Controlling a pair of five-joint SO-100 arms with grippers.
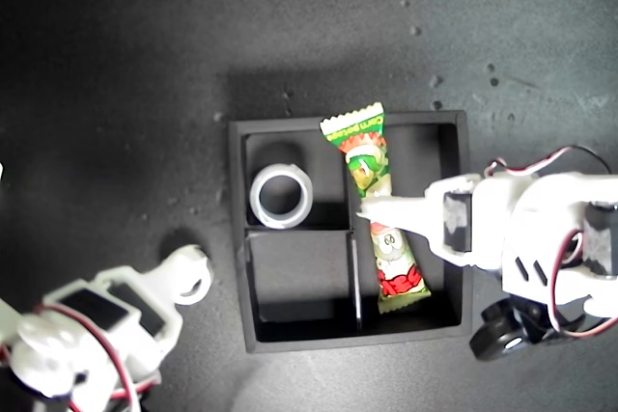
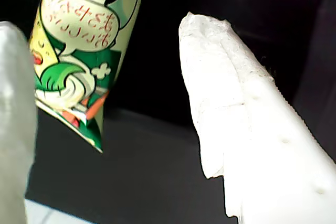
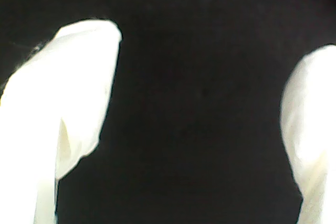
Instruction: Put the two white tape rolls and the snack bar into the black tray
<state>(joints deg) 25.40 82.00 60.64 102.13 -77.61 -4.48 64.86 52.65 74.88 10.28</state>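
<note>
The dark matte bench [image 1: 116, 65] fills the whole shot, and the square matte black tray [image 1: 238, 238] with raised walls sits on it as my landmark, split into two small compartments and one long one. My first arm reaches over the tray from the exterior view's right, and my first tool [image 1: 365, 207] hangs over the long compartment with its white tip right at the middle of the snack bar [image 1: 375, 202], a long narrow bar in a crinkle-edged green, white and red wrapper with cartoon pictures. The bar lies lengthwise in that long compartment, its upper end resting up on the tray's far wall. In the first wrist view the tool's two fingers [image 2: 247, 129] stand apart with the wrapper between them, nearer one finger, not pinched. My second tool [image 1: 193, 277] sits outside the tray, off its lower corner on the exterior view's left, over bare bench, fingers [image 3: 79, 93] spread wide with nothing in them. One white ring-shaped tape roll [image 1: 281, 196] with an open centre lies flat in the tray's upper small compartment.
</note>
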